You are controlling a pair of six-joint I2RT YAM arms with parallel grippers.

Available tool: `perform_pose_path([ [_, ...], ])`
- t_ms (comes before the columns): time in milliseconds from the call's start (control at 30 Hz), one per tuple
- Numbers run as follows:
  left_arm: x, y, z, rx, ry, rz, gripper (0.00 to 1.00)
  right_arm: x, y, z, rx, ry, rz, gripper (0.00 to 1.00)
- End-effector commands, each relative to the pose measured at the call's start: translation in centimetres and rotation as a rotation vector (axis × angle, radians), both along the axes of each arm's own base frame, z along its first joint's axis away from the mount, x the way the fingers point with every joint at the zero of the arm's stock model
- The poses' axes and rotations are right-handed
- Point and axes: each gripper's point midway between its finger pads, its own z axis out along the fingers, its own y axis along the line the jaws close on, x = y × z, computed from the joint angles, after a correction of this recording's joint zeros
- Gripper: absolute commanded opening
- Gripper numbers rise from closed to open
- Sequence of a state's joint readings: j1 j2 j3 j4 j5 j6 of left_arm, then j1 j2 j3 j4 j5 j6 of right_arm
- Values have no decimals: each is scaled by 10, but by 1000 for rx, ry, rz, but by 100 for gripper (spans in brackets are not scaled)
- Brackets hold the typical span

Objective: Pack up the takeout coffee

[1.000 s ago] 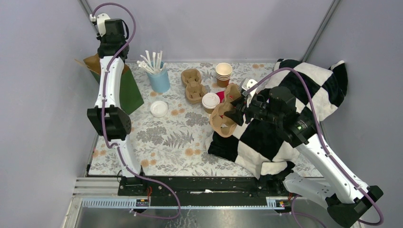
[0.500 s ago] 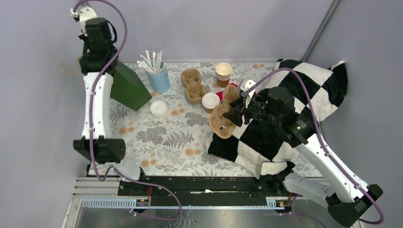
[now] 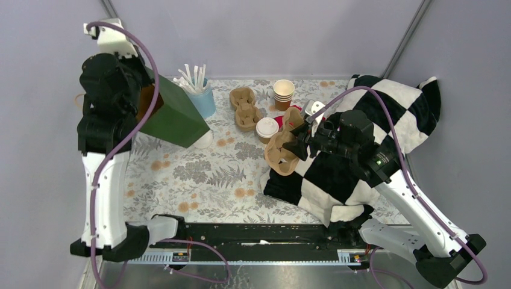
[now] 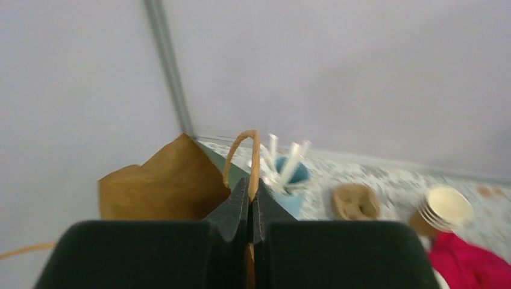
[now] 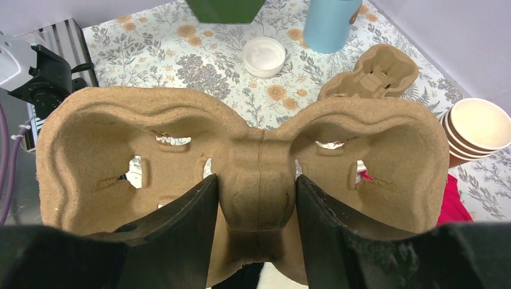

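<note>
Newly hoisted, green paper bag [image 3: 175, 117] tilts (left gripper [image 4: 250, 189] pinching its handle [image 4: 250, 144]); right gripper [image 5: 256, 183] clamps moulded-pulp carrier [image 5: 253, 138].

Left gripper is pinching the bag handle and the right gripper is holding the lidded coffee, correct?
Not quite. The right gripper is holding the cup carrier, clamping its middle ridge, as the right wrist view shows. The lidded coffee stands free beside it in the top view. The left gripper does pinch the bag handle.
</note>
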State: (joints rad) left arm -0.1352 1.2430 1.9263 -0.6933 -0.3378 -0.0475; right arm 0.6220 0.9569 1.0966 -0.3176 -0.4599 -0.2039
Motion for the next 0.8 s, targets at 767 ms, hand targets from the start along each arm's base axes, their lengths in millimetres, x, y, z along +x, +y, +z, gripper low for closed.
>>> perform_pose_path([
  [767,-68,-146,-97,-174,328,-685,0,25,12,56,149,-6,-101,56],
])
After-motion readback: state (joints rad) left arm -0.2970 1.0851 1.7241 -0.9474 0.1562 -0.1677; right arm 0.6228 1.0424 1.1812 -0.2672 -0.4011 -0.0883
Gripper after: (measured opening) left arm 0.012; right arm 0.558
